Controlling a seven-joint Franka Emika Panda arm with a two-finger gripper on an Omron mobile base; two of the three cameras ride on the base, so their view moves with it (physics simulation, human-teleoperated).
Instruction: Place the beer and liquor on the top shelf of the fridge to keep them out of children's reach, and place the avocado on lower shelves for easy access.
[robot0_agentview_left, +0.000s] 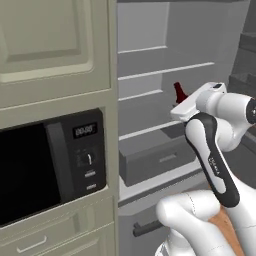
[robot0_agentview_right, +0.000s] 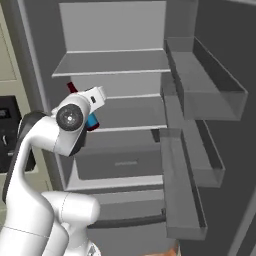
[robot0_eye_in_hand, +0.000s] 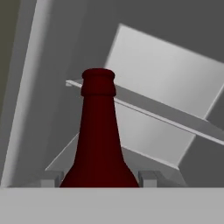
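Note:
My gripper (robot0_eye_in_hand: 99, 179) is shut on a dark red bottle (robot0_eye_in_hand: 98, 131); whether it is the beer or the liquor I cannot tell. The bottle is tilted between the fingertips (robot0_eye_in_hand: 50, 178). In the base views its neck (robot0_agentview_left: 179, 92) sticks up behind my hand, and a blue label (robot0_agentview_right: 91, 121) shows below. It hangs inside the open fridge (robot0_agentview_right: 125, 30) at the left, between the top shelf (robot0_agentview_right: 115, 64) and a lower shelf (robot0_agentview_right: 132, 114). Its cap is just under the top shelf's front edge (robot0_agentview_left: 165, 70). The other bottle and the avocado are out of view.
A dark grey drawer box (robot0_agentview_left: 155, 160) sits under the lower shelf. The open fridge door with its bins (robot0_agentview_right: 210, 90) stands to the right. Left of the fridge are a black microwave (robot0_agentview_left: 45, 165) and beige cabinet doors (robot0_agentview_left: 50, 45).

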